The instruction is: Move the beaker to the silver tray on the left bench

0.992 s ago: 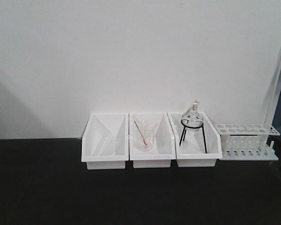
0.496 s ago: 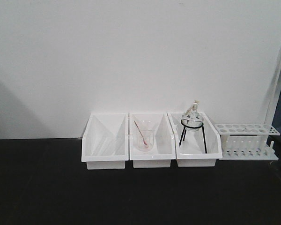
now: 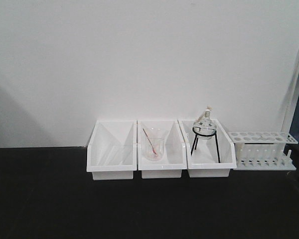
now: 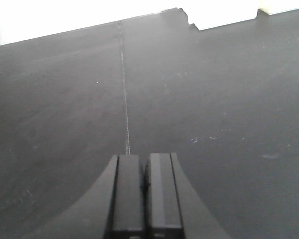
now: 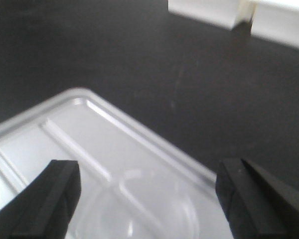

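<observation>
From the front view, going left to right on your black table (image 3: 40,199): there's an empty white plastic bin (image 3: 112,152), then a second white bin (image 3: 162,154) with a clear glass beaker holding a pinkish rod (image 3: 152,144) standing upright inside it, then a third white bin (image 3: 209,154) with a round glass flask on a black wire tripod (image 3: 205,130). Just beside that last bin sits a white plastic test tube rack (image 3: 261,149). All of it is lined up against the white wall. Neither arm shows up in this view.

Your left pincer (image 4: 143,194) is closed up tight, the two dark fingers (image 4: 127,194) pressed together with nothing between them, hanging over bare black table with a thin seam line running away from it.

Your right pincer (image 5: 149,194) is spread wide, one dark finger at each side of the frame. Between them and below, you're looking down at a pale silvery ridged tray (image 5: 89,134) lying on the table, and the small clear glass beaker (image 5: 139,206) is standing on that tray, seen from above as a round rim, blurry. I can't tell if the fingers are touching the glass; they look apart from it.
</observation>
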